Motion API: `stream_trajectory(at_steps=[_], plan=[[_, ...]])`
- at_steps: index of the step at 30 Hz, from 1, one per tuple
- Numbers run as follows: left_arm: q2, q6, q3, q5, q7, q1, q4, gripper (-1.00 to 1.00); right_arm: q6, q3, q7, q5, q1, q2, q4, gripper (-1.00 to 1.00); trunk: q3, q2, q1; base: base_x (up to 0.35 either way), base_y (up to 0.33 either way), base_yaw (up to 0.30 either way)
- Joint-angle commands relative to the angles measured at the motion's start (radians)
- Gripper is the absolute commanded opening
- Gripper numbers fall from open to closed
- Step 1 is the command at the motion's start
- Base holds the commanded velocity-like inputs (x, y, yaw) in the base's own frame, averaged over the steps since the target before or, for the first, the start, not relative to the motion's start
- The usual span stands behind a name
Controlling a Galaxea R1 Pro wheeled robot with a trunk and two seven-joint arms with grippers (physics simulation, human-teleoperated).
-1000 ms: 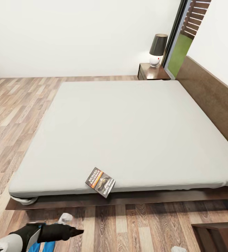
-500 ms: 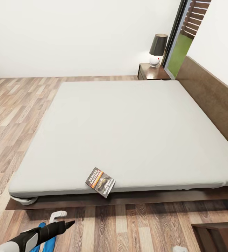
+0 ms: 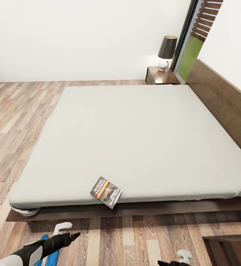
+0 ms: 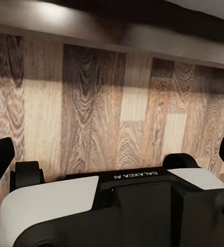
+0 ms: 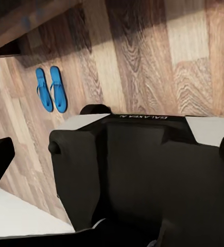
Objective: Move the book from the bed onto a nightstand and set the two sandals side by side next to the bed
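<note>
The book [image 3: 105,192] lies flat on the near edge of the bed's [image 3: 135,140] pale grey mattress, its cover facing up. Two blue sandals [image 5: 51,88] lie side by side on the plank floor close to the bed frame; in the head view the sandals [image 3: 54,255] are partly hidden behind my left forearm. My left gripper [image 3: 69,230] hovers low over the floor in front of the frame, open and holding nothing. My right gripper [image 3: 177,258] is at the bottom edge of the head view, also open and holding nothing. A nightstand [image 3: 161,75] stands at the bed's far corner.
A lamp [image 3: 166,51] with a dark shade stands on the far nightstand, beside a tall window [image 3: 194,40]. The wooden headboard [image 3: 227,107] runs along the right. A corner of another dark brown cabinet [image 3: 227,247] shows at the bottom right. Wood floor [image 3: 20,122] extends to the left.
My left arm has shifted slightly over the floor in front of the frame. My right gripper has risen into the bottom edge of the head view.
</note>
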Motion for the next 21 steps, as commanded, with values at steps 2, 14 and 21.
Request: stream_trajectory(at_steps=[2, 14, 21], plan=[[0.0, 0.0, 0.004, 0.0, -0.004, 0.0, 0.001, 1.0, 0.026, -0.003, 0.002, -0.004, -0.001, 0.033, -0.044, 1.0, -0.001, -0.001, 0.0, 0.0, 0.0, 0.0], [0.002, 0.002, 0.004, 0.001, -0.042, 0.001, 0.001, 1.0, 0.026, -0.002, -0.3, -0.007, -0.002, 0.202, -0.181, 1.0, -0.001, -0.001, 0.0, 0.0, 0.0, 0.0], [0.002, 0.002, 0.004, 0.001, -0.057, 0.001, 0.001, 1.0, 0.019, -0.001, -0.308, -0.011, -0.002, 0.237, -0.245, 1.0, -0.001, -0.001, 0.0, 0.0, 0.0, 0.0]])
